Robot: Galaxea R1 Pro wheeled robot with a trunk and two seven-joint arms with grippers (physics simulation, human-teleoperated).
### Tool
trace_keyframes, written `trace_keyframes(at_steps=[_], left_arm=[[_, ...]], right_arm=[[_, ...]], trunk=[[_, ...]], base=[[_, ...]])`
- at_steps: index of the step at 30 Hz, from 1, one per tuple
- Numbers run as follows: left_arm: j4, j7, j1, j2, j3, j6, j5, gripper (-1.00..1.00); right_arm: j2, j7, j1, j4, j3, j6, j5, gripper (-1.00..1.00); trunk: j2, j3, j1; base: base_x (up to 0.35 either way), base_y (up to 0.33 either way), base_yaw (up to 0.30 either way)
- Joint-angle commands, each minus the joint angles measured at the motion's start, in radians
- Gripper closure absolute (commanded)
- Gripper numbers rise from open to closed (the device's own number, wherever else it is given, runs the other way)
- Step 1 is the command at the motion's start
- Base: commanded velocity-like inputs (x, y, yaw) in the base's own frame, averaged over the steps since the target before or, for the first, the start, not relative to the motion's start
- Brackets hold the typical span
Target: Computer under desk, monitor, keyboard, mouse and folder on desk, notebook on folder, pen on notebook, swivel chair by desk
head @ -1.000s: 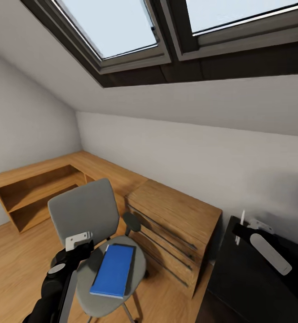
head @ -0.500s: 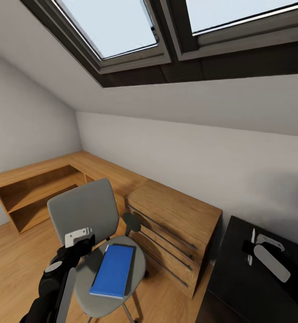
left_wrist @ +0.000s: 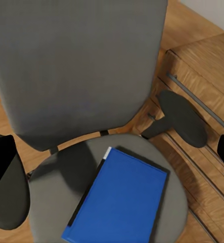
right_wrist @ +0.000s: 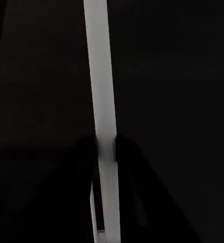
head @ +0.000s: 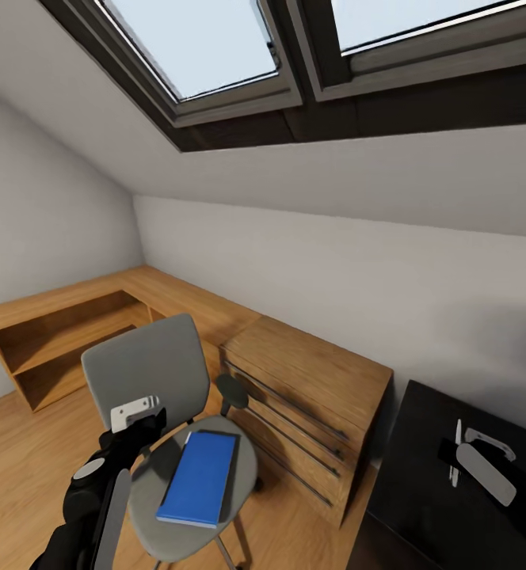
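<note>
Hanging onto the pen (right_wrist: 102,91) with our right gripper (head: 455,455), fingers pinched on it above the black desk (head: 421,507). We're hovering the left gripper (head: 136,413) by the swivel chair (head: 140,372), where the blue folder (head: 200,477) is lying on the seat; can't tell if it's open.

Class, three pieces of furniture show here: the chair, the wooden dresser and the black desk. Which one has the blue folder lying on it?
The chair: the blue folder lies flat on its grey seat. The wooden dresser and the black desk carry no folder.
</note>
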Motion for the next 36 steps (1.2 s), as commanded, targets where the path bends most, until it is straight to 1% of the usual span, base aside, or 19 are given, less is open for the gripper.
trace_keyframes(at_steps=[1, 11, 14, 16, 17, 20, 21, 24, 27, 30, 36], left_arm=[[-0.001, 0.005, -0.001, -0.001, 0.0, 0.005, 0.006, -1.0], [-0.001, 0.005, -0.001, -0.001, 0.0, 0.005, 0.006, -1.0], [-0.001, 0.005, -0.001, -0.001, 0.0, 0.005, 0.006, -1.0], [-0.001, 0.005, -0.001, -0.001, 0.0, 0.005, 0.006, -1.0], [-0.001, 0.005, -0.001, -0.001, 0.0, 0.005, 0.006, -1.0], [-0.001, 0.005, -0.001, -0.001, 0.0, 0.005, 0.006, -1.0], [-0.001, 0.005, -0.001, -0.001, 0.0, 0.005, 0.006, -1.0], [-0.001, 0.005, -0.001, -0.001, 0.0, 0.006, 0.006, -1.0], [-0.001, 0.005, 0.0, -0.001, 0.0, 0.006, 0.006, -1.0], [-0.001, 0.005, 0.0, -0.001, 0.0, 0.006, 0.006, -1.0], [-0.001, 0.005, 0.0, -0.001, 0.0, 0.006, 0.006, -1.0]], right_arm=[[-0.001, -0.003, -0.001, -0.002, 0.007, 0.001, -0.006, 1.0], [-0.001, 0.055, -0.002, 0.0, 0.011, 0.0, -0.003, 1.0], [-0.001, 0.083, -0.002, 0.004, 0.013, 0.001, 0.002, 1.0], [-0.001, 0.124, -0.002, 0.014, 0.014, 0.002, 0.005, 1.0], [0.001, 0.133, -0.003, 0.017, 0.015, 0.002, 0.005, 1.0], [0.025, 0.158, -0.002, 0.039, 0.014, 0.002, 0.007, 1.0], [0.039, 0.165, -0.002, 0.051, 0.012, 0.002, 0.008, 1.0], [0.053, 0.171, -0.002, 0.064, 0.011, 0.002, 0.013, 1.0], [0.063, 0.175, -0.002, 0.071, 0.01, 0.002, 0.026, 1.0], [0.066, 0.177, -0.002, 0.074, 0.01, 0.002, 0.033, 1.0], [0.07, 0.178, -0.002, 0.076, 0.01, 0.002, 0.043, 1.0]], trunk=[[-0.009, -0.005, 0.004], [-0.079, -0.037, 0.043], [-0.1, -0.046, 0.054], [-0.114, -0.052, 0.062], [-0.121, -0.055, 0.066], [-0.142, -0.065, 0.077], [-0.149, -0.068, 0.081], [-0.17, -0.077, 0.093], [-0.191, -0.087, 0.104], [-0.212, -0.096, 0.116], [-0.254, -0.115, 0.139]], base=[[0.0, 0.0, 0.0], [0.0, 0.0, 0.0], [0.0, 0.0, 0.0], [0.0, 0.0, 0.0], [0.0, 0.0, 0.0], [0.0, 0.0, 0.0], [0.0, 0.0, 0.0], [0.0, 0.0, 0.0], [-0.003, 0.0, 0.0], [-0.054, 0.0, 0.0], [-0.257, 0.0, 0.0]])
